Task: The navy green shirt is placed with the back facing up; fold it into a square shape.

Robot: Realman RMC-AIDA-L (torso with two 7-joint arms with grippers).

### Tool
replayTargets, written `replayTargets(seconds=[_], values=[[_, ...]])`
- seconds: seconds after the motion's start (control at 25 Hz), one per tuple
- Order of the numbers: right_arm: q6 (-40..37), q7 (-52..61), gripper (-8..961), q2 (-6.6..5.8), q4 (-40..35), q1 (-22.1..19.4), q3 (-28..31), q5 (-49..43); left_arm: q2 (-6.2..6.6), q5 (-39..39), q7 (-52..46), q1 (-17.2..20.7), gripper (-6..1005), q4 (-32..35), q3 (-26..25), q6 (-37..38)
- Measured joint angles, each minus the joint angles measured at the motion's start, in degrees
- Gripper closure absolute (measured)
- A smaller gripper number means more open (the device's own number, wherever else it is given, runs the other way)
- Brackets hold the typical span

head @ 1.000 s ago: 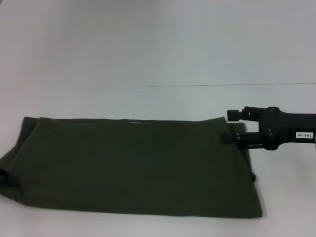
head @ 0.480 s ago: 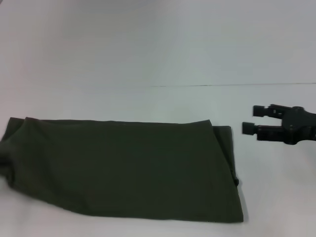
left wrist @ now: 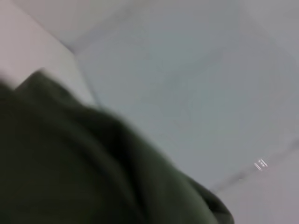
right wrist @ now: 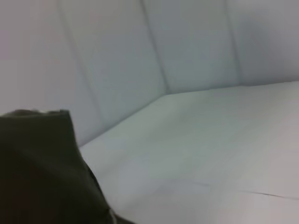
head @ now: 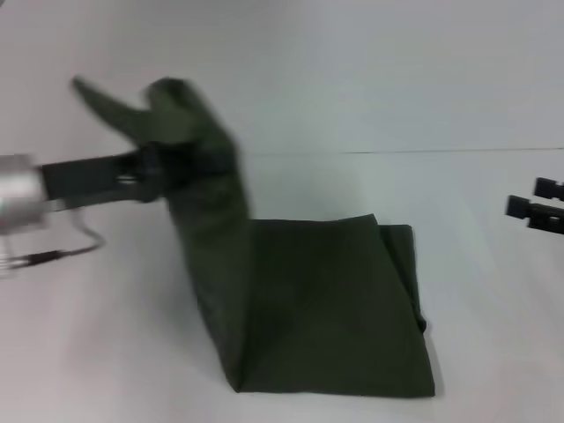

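Observation:
The navy green shirt (head: pixel 326 308) lies folded on the white table, its right part flat. Its left end is lifted high and drapes down from my left gripper (head: pixel 163 163), which is shut on the cloth above the table's left half. The shirt fills the near part of the left wrist view (left wrist: pixel 70 163) and a corner of the right wrist view (right wrist: pixel 37 168). My right gripper (head: pixel 529 207) is at the right edge of the head view, off the shirt and empty, with its two fingers apart.
The white table (head: pixel 352 88) runs around the shirt, with a thin dark seam line (head: pixel 441 152) across it behind the shirt. Nothing else stands on it.
My left gripper has come into view and lifted the shirt's left end up and toward the right. My right gripper has drawn back to the right, away from the shirt.

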Motion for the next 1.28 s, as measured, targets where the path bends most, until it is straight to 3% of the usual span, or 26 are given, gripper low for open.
replayTargets(seconds=[0.2,0.32,0.4,0.44,0.68,0.76,1.04,1.2,1.28], values=[[0.46,0.11,111,-0.74,-0.02,-1.68,2.09,0.01,-6.43,-0.08,-0.09,-4.52,910,-2.35,9.33,-5.76],[0.72,0.20,112,-0.91,-0.02,-2.22,2.79,0.01,-8.25,-0.21,-0.97,-6.07,909,-6.70,19.42,-13.30],[0.79,0.32,113,-0.95,-0.02,-2.37,2.91,0.00,-8.45,-0.46,-2.26,-7.99,909,-12.17,27.22,-17.40],[0.85,0.38,113,-0.98,-0.02,-2.40,2.91,-0.01,-8.46,-0.48,-2.47,-8.63,909,-13.49,28.62,-17.88],[1.71,0.56,116,-0.98,0.24,-2.02,2.54,-0.33,-8.56,-3.36,-3.40,-10.52,909,-15.69,29.87,-15.54],[1.78,0.61,116,-0.96,0.32,-1.88,2.41,-0.37,-8.32,-5.63,-4.46,-9.73,749,-14.41,29.78,-15.36],[1.13,0.78,119,-0.40,0.54,-1.24,2.37,-0.21,-8.24,-9.21,-5.97,-6.66,545,-9.55,28.59,-14.90],[-0.52,1.47,121,0.03,0.75,-0.46,2.13,-0.16,-8.25,-11.95,-2.51,-4.04,316,-6.54,28.24,-13.13],[-1.73,2.02,122,0.42,0.81,0.51,0.85,-0.45,-8.22,-12.80,0.48,-2.94,289,-6.38,27.98,-12.96]])
